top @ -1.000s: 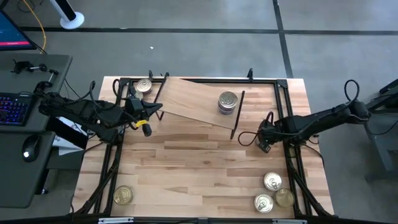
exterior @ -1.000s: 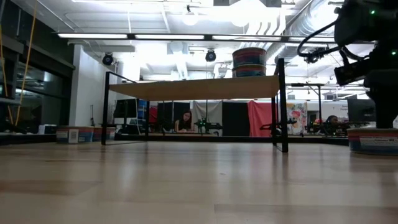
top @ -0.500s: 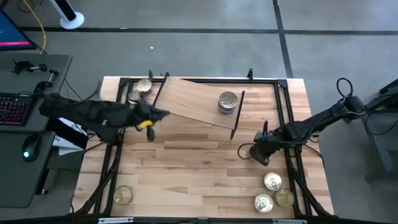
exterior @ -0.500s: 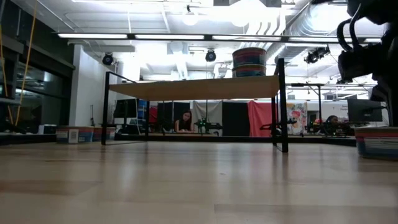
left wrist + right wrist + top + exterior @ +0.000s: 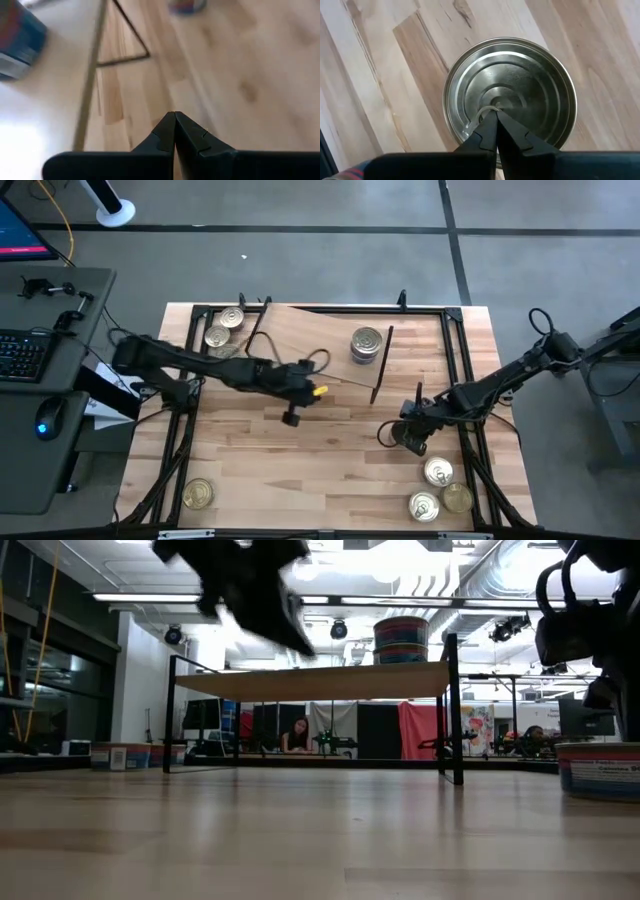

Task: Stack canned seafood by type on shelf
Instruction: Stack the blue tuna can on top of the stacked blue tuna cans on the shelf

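Altogether nine tins (image 5: 367,344), one shelf (image 5: 320,340).

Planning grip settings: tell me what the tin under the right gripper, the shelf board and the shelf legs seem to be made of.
Tin: looks like bare metal, a shiny silver lid with pressed concentric rings and a pull tab.
Shelf board: apparently light wood, matte, with visible grain; solid or veneer cannot be told.
Shelf legs: thin black rods, probably painted metal wire.

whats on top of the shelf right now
One stack of tins stands on the shelf, near its right end; the low view shows two tins stacked. The rest of the board looks bare. Their labels cannot be read.
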